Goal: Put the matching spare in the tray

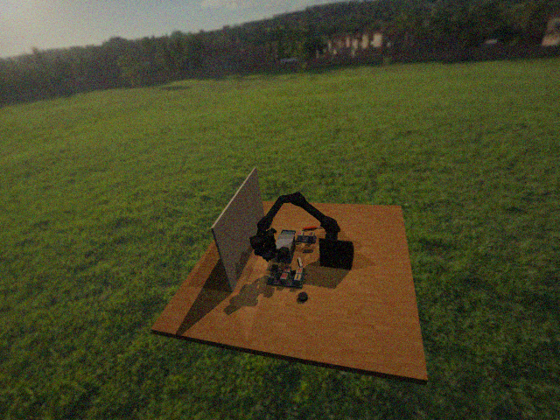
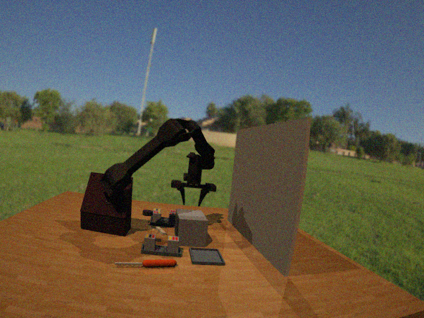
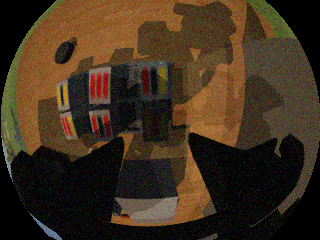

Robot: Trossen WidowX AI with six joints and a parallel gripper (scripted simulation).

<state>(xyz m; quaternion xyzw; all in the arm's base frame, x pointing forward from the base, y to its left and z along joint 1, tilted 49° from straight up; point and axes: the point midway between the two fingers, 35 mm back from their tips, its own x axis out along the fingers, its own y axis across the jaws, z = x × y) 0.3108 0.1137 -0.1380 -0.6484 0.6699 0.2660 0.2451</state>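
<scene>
My gripper is partly open and empty, low above the table beside the grey box. In the wrist view its fingertips are just below a rack of spares with striped code labels: a red-striped label, a red, black and yellow one, and a yellow and black one among them. A nearer rack holds two grey blocks with striped tops. The dark, flat tray is empty beside it. The mounted unit and its back code cannot be made out.
A tall grey panel stands beyond the box. An orange-handled screwdriver lies near the nearer rack. A black round piece and a small pale piece lie near the racks.
</scene>
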